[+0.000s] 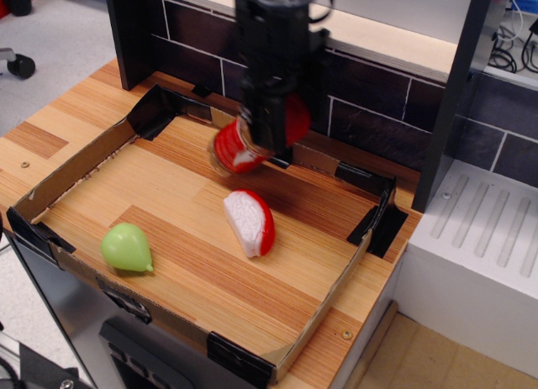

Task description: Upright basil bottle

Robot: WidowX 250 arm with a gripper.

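Observation:
The basil bottle (237, 149) is a clear jar with a red-and-white label and a red cap. It hangs lifted off the tray floor near the back wall, tilted, its base end pointing down-left toward the camera. My gripper (269, 124) is shut on the bottle from above, and its black body hides most of the jar. The image is blurred by motion here.
A low cardboard tray (80, 158) sits on the wooden table. Inside it lie a red-and-white wedge-shaped toy (250, 223) in the middle and a green pear-like toy (127, 247) at the front left. A dark tiled wall (370, 112) stands behind, a white ridged block (483, 254) to the right.

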